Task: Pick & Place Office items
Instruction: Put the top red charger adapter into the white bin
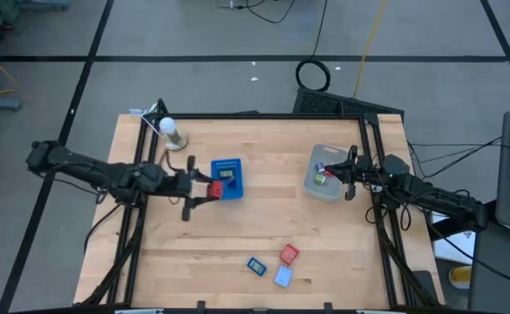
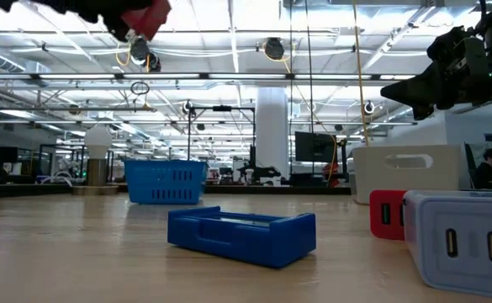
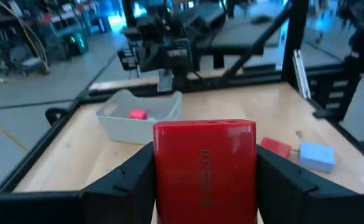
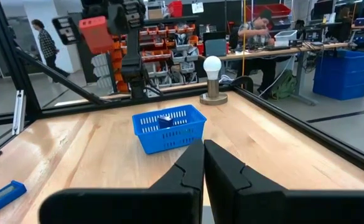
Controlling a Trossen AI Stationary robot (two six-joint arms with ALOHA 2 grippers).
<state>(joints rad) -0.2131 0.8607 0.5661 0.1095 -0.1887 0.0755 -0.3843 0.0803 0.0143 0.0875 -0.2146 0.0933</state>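
Observation:
My left gripper point(image 1: 204, 189) is shut on a red block point(image 3: 205, 163) and holds it in the air beside the blue basket point(image 1: 227, 178), on the basket's left. A blue piece lies inside the basket point(image 4: 169, 127). My right gripper point(image 4: 203, 163) is shut and holds nothing, raised over the right edge of the grey bin point(image 1: 324, 172). In the bin lies a pink piece point(image 3: 137, 114). Near the table's near edge rest a red piece point(image 1: 289, 254), a dark blue piece point(image 1: 256, 265) and a light blue piece point(image 1: 282, 276). My left gripper pinches the red block between its two fingers point(image 3: 129, 177), one on each of the block's opposite sides point(image 3: 163, 171). The fingers come level from the table's left. The block is lifted clear, high above the table point(image 2: 145, 15).
A white bulb on a round base point(image 1: 172, 131) stands at the far left corner. Black frame posts run along the table's left and right sides point(image 1: 372, 148). Bare wood lies between the basket and the bin. People sit and walk in the room behind.

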